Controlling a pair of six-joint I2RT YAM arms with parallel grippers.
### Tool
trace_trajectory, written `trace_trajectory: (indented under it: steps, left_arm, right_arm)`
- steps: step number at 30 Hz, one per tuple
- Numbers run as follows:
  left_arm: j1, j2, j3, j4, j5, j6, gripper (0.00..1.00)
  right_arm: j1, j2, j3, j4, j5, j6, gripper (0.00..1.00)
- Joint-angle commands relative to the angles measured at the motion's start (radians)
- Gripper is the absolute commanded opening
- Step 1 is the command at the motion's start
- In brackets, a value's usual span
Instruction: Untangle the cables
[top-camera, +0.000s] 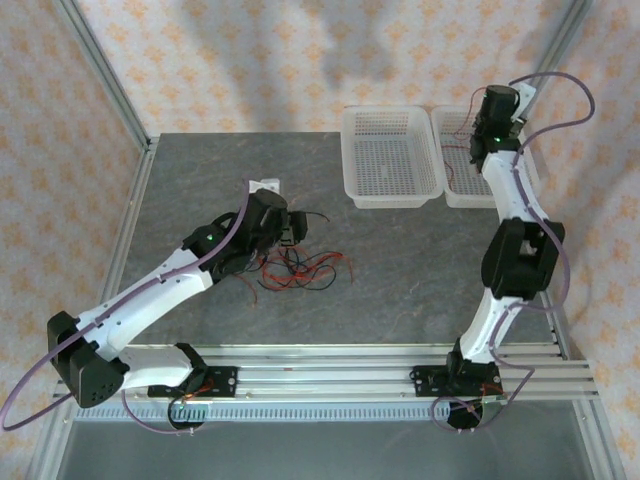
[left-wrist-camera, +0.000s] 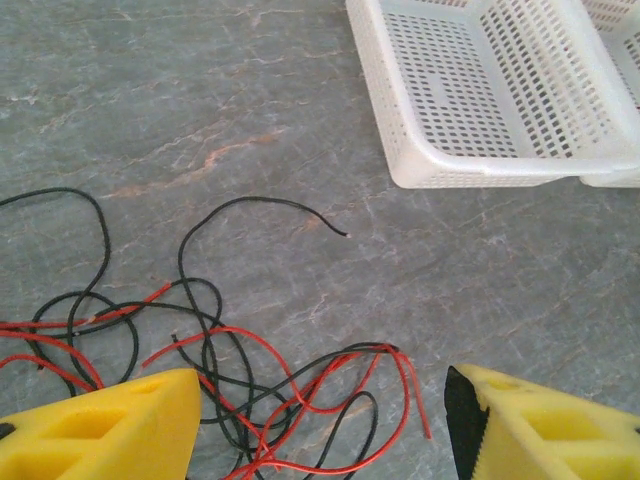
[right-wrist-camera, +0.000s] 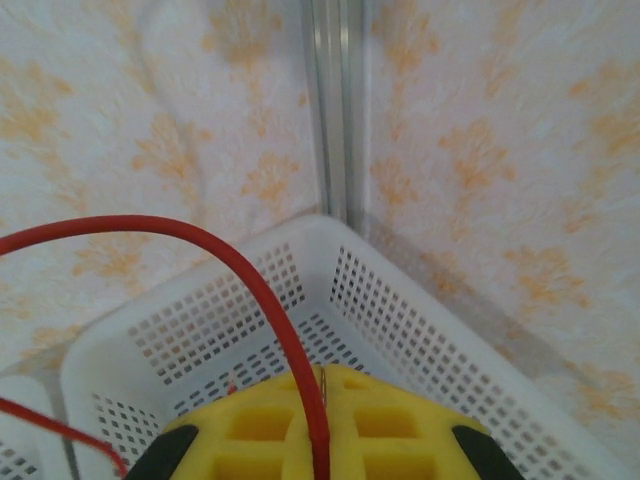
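Right fingers (right-wrist-camera: 380, 435) pinch a thin red wire (right-wrist-camera: 140, 223) over the right-hand white perforated plastic basket (right-wrist-camera: 420, 330), seemingly due for release. Left fingers (left-wrist-camera: 100, 430), wide, hover above the red-and-black wire tangle (left-wrist-camera: 250, 390), well apart from that basket; next, single out one strand.

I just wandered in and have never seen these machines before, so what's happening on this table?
Two robot arms are sorting out a tangle of thin wires. The left gripper, jaws open, hangs over the clump of red and black cables on the grey table. The right gripper is shut on one red wire, holding it over a white basket at the far right. The clump is not yet pulled apart.
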Motion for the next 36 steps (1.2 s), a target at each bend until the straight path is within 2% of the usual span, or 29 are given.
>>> trace_trajectory:
  steps: [1,7,11,19,21,28,36]
  left_arm:
    - [0.008,-0.018,-0.014,0.007,-0.047,-0.023,0.67]
    - [0.011,0.000,-0.016,-0.011,-0.072,-0.060,0.67]
    - [0.014,0.037,0.015,-0.054,-0.097,-0.068,0.67]
    - [0.024,0.081,0.027,-0.102,-0.105,-0.092,0.67]
    - [0.031,0.089,0.021,-0.108,-0.097,-0.097,0.67]
    - [0.062,0.115,-0.005,-0.135,-0.077,-0.114,0.68]
    - [0.118,0.128,-0.070,-0.091,-0.014,-0.111,0.68]
  right_arm:
    - [-0.025,0.115,0.067,-0.089,-0.038,0.064,0.00]
    - [-0.045,0.288,0.174,-0.254,-0.100,0.135,0.01]
    - [-0.055,0.334,0.228,-0.346,-0.150,0.162,0.27]
    - [-0.072,0.308,0.278,-0.455,-0.232,0.168,0.63]
    - [-0.073,0.289,0.282,-0.472,-0.252,0.162,0.75]
    - [-0.073,0.179,0.220,-0.490,-0.296,0.152,1.00]
    - [-0.072,-0.022,0.046,-0.446,-0.344,0.140,1.00]
